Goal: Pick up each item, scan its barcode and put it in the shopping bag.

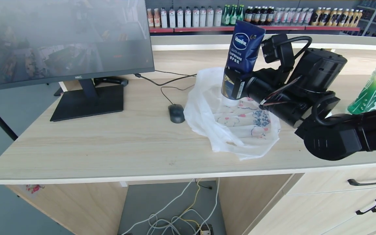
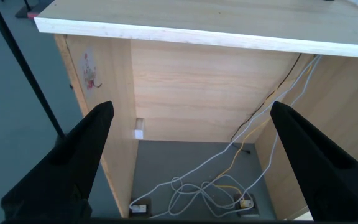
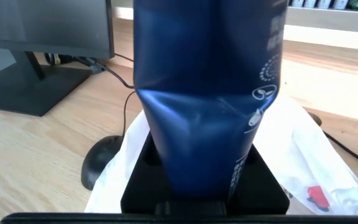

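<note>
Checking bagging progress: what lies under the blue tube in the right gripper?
The white shopping bag lies below the blue tube, a patterned pack showing through it. The right gripper hides part of the tube's lower end.

Light wooden counter (image 1: 109,140), drawers (image 1: 338,199), stocked shelves (image 1: 273,28) behind

You had a glossy, creased blue plastic tube (image 1: 243,49), a thin, crinkled, see-through white plastic bag (image 1: 202,114), a smooth matt table (image 1: 109,143) of pale wood grain, a shiny monitor screen (image 1: 64,36) and a clear green plastic bottle (image 1: 372,89).
</note>
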`<state>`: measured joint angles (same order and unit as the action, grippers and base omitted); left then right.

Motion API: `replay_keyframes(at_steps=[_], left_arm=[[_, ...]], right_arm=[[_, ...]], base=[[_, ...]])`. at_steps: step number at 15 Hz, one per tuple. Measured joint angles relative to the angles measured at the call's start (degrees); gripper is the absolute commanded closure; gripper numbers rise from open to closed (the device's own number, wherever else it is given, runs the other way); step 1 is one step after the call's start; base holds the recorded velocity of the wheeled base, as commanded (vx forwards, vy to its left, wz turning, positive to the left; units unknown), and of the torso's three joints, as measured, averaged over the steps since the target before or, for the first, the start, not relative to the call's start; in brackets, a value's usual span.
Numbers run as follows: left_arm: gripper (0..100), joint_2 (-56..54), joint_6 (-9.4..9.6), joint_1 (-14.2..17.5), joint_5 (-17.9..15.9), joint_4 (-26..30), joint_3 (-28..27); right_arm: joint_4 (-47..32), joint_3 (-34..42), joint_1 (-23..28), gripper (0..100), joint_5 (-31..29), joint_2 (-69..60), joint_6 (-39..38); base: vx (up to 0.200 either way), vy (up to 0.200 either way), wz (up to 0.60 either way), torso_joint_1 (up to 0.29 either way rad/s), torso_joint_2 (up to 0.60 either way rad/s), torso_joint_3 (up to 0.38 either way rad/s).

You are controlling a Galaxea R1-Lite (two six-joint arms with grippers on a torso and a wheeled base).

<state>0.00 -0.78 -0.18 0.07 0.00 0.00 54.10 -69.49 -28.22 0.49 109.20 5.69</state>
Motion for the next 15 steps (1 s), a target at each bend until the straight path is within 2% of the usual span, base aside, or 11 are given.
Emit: replay_keyframes(at_steps=[6, 15], left_arm=[[0, 0.0, 0.02, 0.02, 0.0, 0.0, 0.0], [0, 0.0, 0.0, 0.02, 0.0, 0.0, 0.0]], right_arm=[[0.17, -0.33, 0.22, 100, 0.0, 3.01, -1.67], [0.56, -6.69, 1.02, 100, 0.0, 9.16, -2.04]], base=[[0.0, 0.0, 0.0, 0.0, 0.0, 0.0], [0.0, 0.0, 0.0, 0.0, 0.0, 0.0]])
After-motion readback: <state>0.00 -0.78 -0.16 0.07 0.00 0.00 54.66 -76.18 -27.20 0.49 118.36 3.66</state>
